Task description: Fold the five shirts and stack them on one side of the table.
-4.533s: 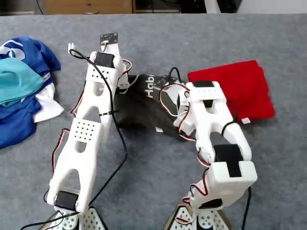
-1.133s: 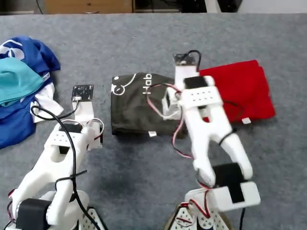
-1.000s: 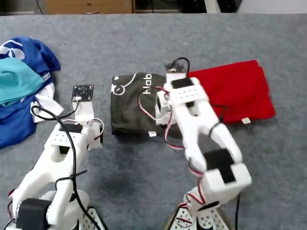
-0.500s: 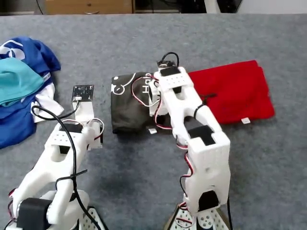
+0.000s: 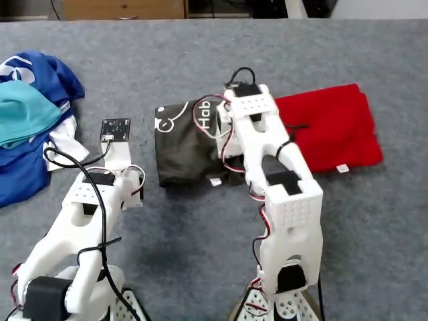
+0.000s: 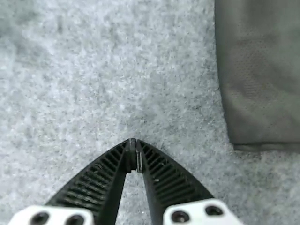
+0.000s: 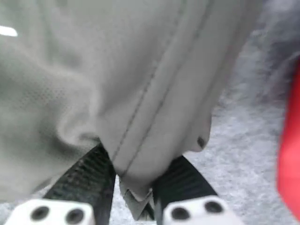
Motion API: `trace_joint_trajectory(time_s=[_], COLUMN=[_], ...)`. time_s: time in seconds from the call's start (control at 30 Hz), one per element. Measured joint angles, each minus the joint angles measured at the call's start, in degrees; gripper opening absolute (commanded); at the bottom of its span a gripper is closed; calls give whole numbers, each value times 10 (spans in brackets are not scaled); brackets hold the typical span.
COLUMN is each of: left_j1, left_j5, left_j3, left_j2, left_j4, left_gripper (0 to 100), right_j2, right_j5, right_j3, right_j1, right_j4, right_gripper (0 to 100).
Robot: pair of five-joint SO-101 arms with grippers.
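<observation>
A folded black shirt (image 5: 184, 144) lies mid-table, with a folded red shirt (image 5: 331, 127) just to its right. My right arm (image 5: 257, 127) stretches over the black shirt's right part. In the right wrist view my right gripper (image 7: 133, 176) is shut on a bunched edge of the black shirt (image 7: 117, 70), and the red shirt (image 7: 291, 140) shows beside it. My left arm (image 5: 100, 194) stands left of the black shirt. Its gripper (image 6: 132, 157) is shut on nothing above the carpet, a short way from the black shirt's edge (image 6: 258, 70).
An unfolded heap lies at the table's left edge: a blue shirt (image 5: 27, 160), a teal shirt (image 5: 23, 110) on top and a white one (image 5: 67, 144) beneath. Grey carpet (image 5: 167, 53) covers the table.
The left arm drew back from the black shirt toward the front left, then stayed still. The right arm swung from the red shirt's edge leftward over the black shirt and closed on its edge.
</observation>
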Motion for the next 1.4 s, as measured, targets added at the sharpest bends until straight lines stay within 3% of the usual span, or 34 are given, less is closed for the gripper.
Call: trace_joint_trajectory(time_s=[0.3,0.6,1.1,1.4], left_j1=[0,0,0,0], left_j5=[0,0,0,0], left_j3=[0,0,0,0], left_j2=[0,0,0,0], left_j4=[0,0,0,0], left_gripper=[18,18,18,18], right_j2=[0,0,0,0], right_j5=[126,230,326,345], right_j3=[-188,-314,-378,-388], right_j1=[25,144,349,390], right_j4=[134,141,142,141], right_gripper=[1,1,2,2])
